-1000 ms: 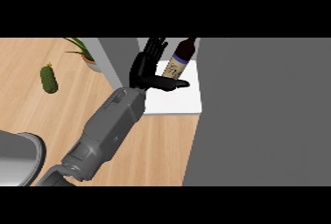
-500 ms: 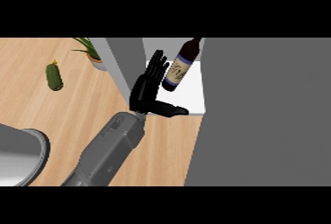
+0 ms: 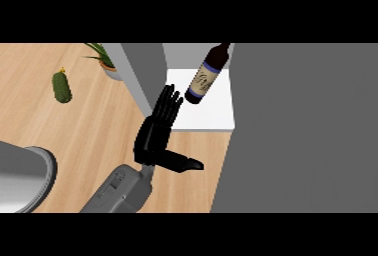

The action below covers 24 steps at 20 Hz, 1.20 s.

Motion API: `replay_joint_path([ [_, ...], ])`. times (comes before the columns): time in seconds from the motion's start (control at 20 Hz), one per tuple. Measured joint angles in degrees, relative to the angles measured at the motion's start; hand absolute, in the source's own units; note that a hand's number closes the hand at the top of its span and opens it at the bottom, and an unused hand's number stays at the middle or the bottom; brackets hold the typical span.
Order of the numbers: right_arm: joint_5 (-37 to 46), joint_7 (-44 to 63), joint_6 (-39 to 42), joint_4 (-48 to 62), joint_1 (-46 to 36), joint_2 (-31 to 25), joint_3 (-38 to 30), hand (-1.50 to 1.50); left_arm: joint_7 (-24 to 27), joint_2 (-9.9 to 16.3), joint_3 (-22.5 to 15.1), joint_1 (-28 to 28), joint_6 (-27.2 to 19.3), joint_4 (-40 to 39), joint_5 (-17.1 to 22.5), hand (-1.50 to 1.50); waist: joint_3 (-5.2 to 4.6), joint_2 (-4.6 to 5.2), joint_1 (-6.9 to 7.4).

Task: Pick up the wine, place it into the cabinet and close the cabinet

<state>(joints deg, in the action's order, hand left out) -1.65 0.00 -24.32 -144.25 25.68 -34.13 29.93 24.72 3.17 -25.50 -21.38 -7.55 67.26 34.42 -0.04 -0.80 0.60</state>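
The wine bottle [image 3: 206,76] stands tilted on the white cabinet shelf [image 3: 214,117]. Just beside it, the hand [image 3: 156,135] has straight fingers [image 3: 170,102] (thumb out sideways), holding nothing.

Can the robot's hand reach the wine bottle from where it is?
Probably yes. The open hand has straight fingers pointing up at the wine bottle, which stands on the white cabinet shelf just beyond the fingertips. Nothing lies between them.
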Motion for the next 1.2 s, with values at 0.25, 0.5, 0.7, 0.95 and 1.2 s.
replay_joint_path([
  [0.25, 0.2, 0.7, 1.0, -0.1, -0.6, -1.7, -0.2, -1.50, -1.3, 3.3, -0.5, 8.3, 1.1, 9.5, 1.0, -1.50, 0.00, 0.25, -0.32],
  [0.5, 0.2, 1.1, 3.7, -0.1, -1.7, -3.9, 0.1, -1.50, -0.7, 7.2, 0.5, 14.7, 3.6, 15.3, 1.8, -1.50, -0.01, 0.40, -0.47],
  [0.7, -0.1, 0.3, 7.2, 0.0, -1.8, -5.3, 2.2, -1.50, 0.5, 10.1, 2.5, 17.8, 5.6, 17.6, 2.3, -1.50, 0.00, 0.42, -0.56],
  [0.95, -0.3, -0.8, 13.6, 0.2, -2.5, -8.8, 6.5, 1.50, 0.8, 14.4, 5.9, 20.5, 8.1, 20.2, 3.8, -1.50, -0.03, 0.42, -0.50],
  [1.2, -0.4, -0.7, 16.0, 0.1, -3.5, -9.2, 9.3, 1.50, 1.2, 18.8, 10.2, 23.4, 11.2, 21.9, 5.4, -1.50, -0.06, 0.49, -0.55],
])
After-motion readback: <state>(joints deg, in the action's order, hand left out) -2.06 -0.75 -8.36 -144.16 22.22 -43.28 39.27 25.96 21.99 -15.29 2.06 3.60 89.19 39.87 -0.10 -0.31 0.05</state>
